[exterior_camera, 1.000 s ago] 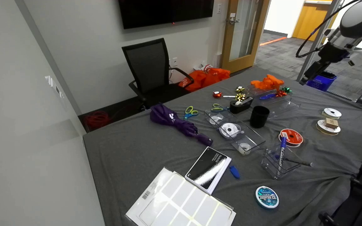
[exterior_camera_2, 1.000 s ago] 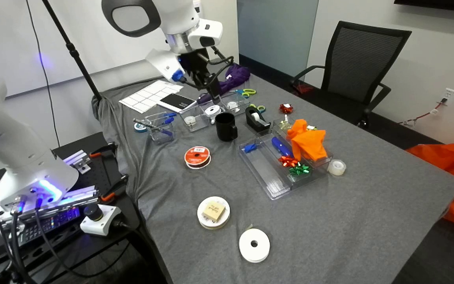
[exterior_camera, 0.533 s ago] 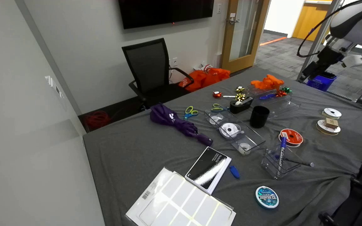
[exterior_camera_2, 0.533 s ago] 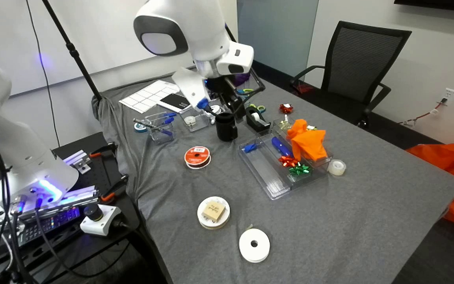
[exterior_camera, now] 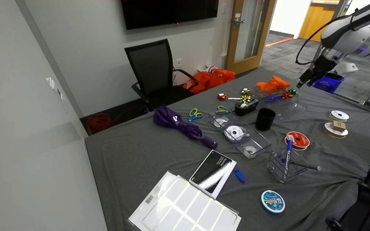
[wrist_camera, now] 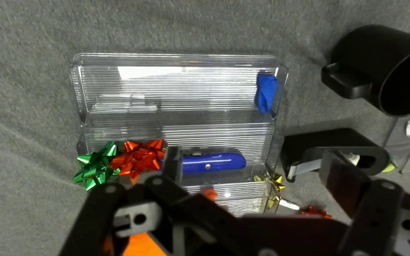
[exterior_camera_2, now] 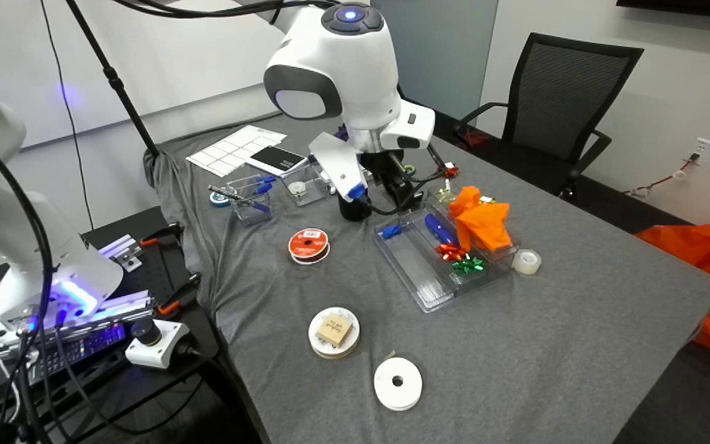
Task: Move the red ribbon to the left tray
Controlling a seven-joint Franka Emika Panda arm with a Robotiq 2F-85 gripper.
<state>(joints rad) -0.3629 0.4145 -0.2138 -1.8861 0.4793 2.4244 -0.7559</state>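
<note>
Hand (wrist_camera: 255,170) spread wide — for the red bow (wrist_camera: 140,158) (my guess), centre first and don't snag the green bow (wrist_camera: 99,165).

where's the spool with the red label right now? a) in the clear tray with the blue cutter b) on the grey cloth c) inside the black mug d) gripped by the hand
b, since in both exterior views the red-labelled spool lies on the grey cloth, and the hand, open in the wrist view, is apart from it.
</note>
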